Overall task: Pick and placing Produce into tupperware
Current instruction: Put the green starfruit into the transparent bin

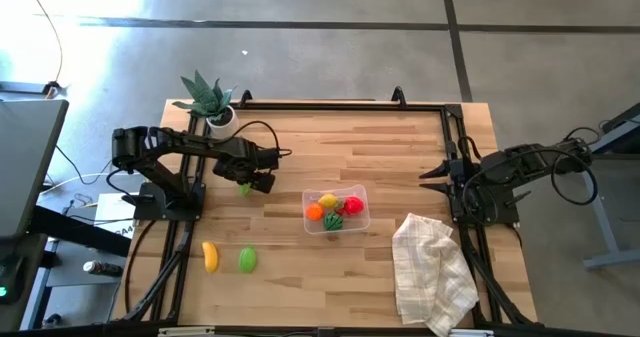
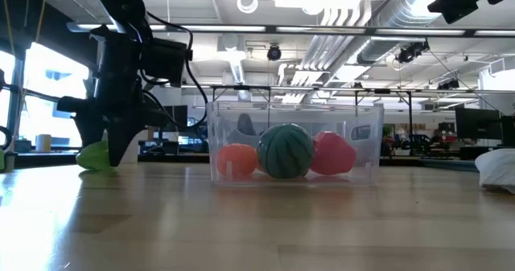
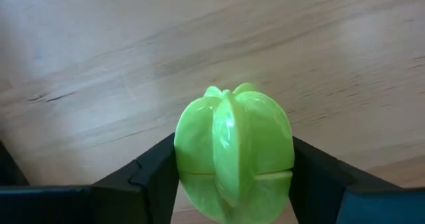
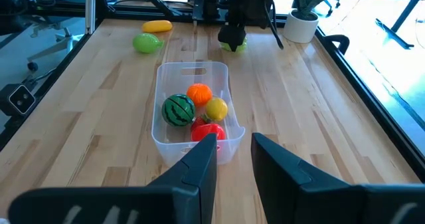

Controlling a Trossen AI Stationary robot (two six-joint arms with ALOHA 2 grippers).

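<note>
My left gripper [image 1: 247,184] points down at the table left of the tupperware [image 1: 361,191] and is shut on a light green ribbed piece [image 3: 232,137]. The clear tupperware [image 4: 193,68] holds a lemon [image 1: 327,200], an orange [image 1: 314,212], a striped watermelon [image 1: 333,221] and a red pepper [image 1: 353,206]. A banana [image 1: 210,256] and another green piece [image 1: 247,260] lie on the wood near the near-left corner. My right gripper [image 4: 232,147] is open and waits at the table's right edge, touching nothing. My left gripper pinches the green ribbed piece between its two fingers [image 3: 154,172], one on each of its sides [image 3: 189,144]. The fingers come from above, pointing down. In the low view the piece [image 2: 90,156] sits at table-top level beside the fingers; whether it is lifted clear, I cannot tell.
A spiky potted plant [image 1: 210,99] stands at the far-left corner. A white checked cloth [image 1: 432,272] lies crumpled at the near-right. A black frame [image 1: 340,104] runs along the table's edges. Bare wood lies between the tupperware and the far edge.
</note>
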